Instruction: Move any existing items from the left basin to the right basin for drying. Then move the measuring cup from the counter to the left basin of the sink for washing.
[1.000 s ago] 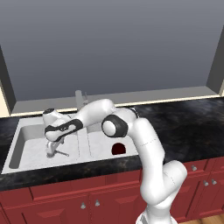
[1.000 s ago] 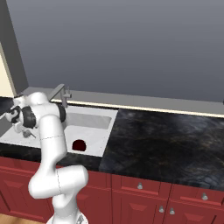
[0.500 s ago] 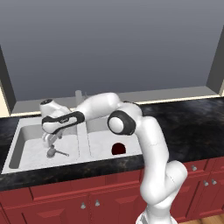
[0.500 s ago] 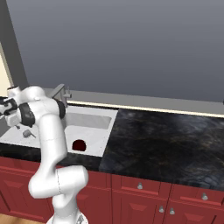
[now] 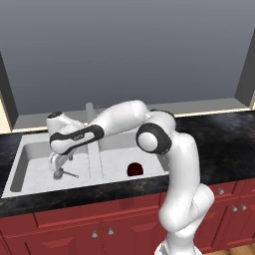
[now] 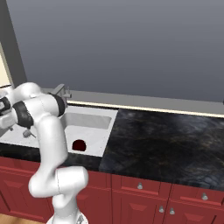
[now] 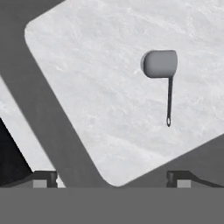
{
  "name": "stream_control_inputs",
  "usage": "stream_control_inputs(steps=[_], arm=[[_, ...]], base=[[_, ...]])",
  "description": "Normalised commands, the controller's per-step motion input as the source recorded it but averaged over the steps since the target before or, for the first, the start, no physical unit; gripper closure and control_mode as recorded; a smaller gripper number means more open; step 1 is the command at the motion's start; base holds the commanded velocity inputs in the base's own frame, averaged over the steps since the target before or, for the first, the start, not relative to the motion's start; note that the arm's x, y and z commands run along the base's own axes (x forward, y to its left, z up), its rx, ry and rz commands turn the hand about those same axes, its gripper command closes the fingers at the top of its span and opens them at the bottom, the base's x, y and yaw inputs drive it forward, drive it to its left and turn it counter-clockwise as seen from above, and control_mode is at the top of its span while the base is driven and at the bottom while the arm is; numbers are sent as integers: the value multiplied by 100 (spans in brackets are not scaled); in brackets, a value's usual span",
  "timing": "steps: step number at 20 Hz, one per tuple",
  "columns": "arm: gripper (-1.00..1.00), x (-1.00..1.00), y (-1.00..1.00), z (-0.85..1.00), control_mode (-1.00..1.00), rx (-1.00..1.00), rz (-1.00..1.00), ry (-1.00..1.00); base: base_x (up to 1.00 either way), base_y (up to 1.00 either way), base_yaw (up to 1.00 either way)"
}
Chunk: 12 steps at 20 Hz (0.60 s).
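The arm stretches left and low over the left basin [image 5: 35, 159], its empty gripper [image 5: 56, 162] spread wide above the measuring cup [image 7: 160, 64].

measuring cup [image 5: 59, 174] lying in the left basin [image 5: 30, 155], pincer [image 5: 56, 160] just above it.
a rounded object [image 5: 133, 169] sits in the right basin [image 5: 117, 144]; faucet [image 5: 89, 112] behind the divider, worktop [image 5: 219, 134] stretching right.
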Motion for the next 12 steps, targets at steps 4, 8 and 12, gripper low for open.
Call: stream_control_inputs(steps=[4,8,12], arm=[[-100,-60,-27,37,-100,3,-2,-6],[-100,-57,-28,41,-100,4,-2,-5],[-100,-47,-27,43,-100,5,-3,-1]], base=[[0,0,0],[0,0,0],[0,0,0]])
